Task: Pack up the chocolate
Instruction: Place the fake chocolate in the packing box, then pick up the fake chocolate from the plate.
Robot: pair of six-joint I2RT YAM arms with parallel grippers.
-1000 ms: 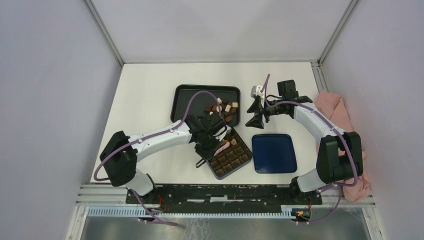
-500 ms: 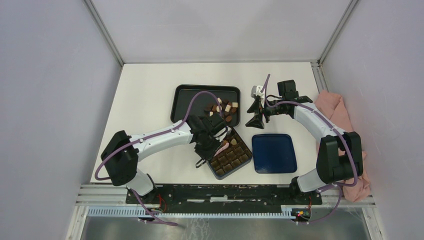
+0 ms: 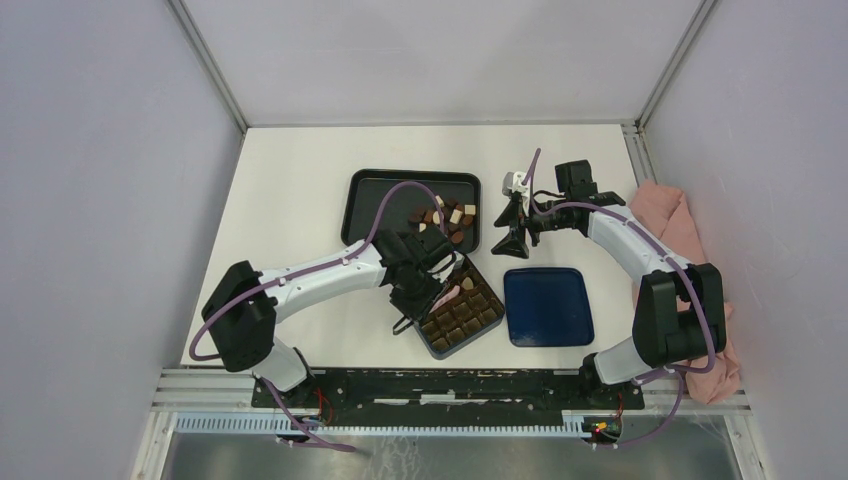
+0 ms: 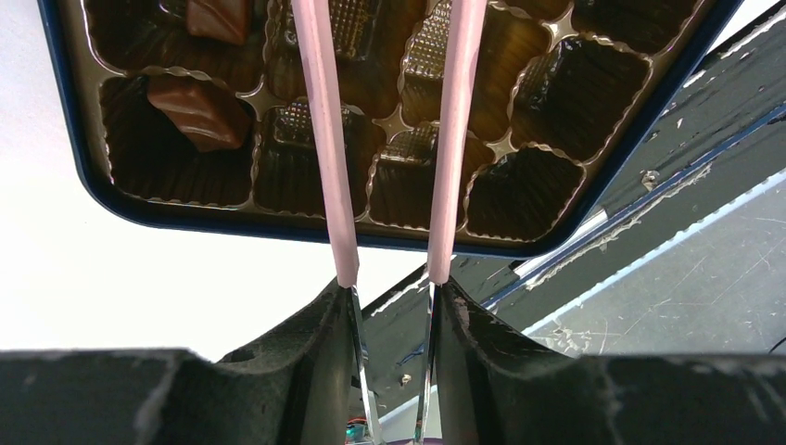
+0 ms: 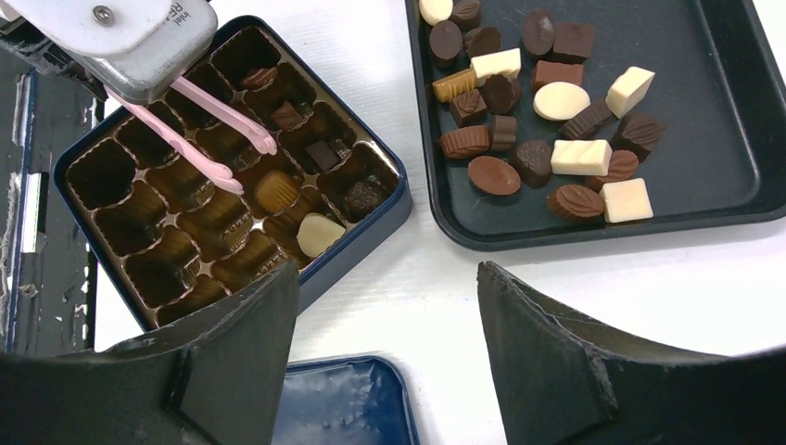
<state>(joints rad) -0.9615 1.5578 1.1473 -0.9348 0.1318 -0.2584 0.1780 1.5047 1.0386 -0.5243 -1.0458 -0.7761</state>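
Left wrist view is showing me the left end effector [image 4: 394, 297] clamping on the metal heel of the pink tweezers [image 4: 324, 139]. Its fingers are pressing both arms, while the two pink tips are standing apart with nothing between them. The tweezers are reaching over the chocolate box [image 4: 278, 230]. The box's near compartments are lying empty here, and two brown pieces of chocolate [image 4: 197, 111] are sitting in cells at the far left.

From the right wrist I am seeing the tweezer tips hanging over the box's middle, just beside a caramel-coloured piece. About six pieces are filling cells along one side, in dark, caramel and cream. Most of the chocolate is lying loose in the black tray [image 5: 741, 139], clustered together. The right end effector [image 5: 387, 269] is hovering above the surface [image 3: 290, 200] right of the black tray, fingers spread wide and gripping nothing.

In the top external view the blue lid [image 3: 547, 305] is lying just beside the box, and a pink cloth [image 3: 665, 215] is bunching at the surface's right edge.
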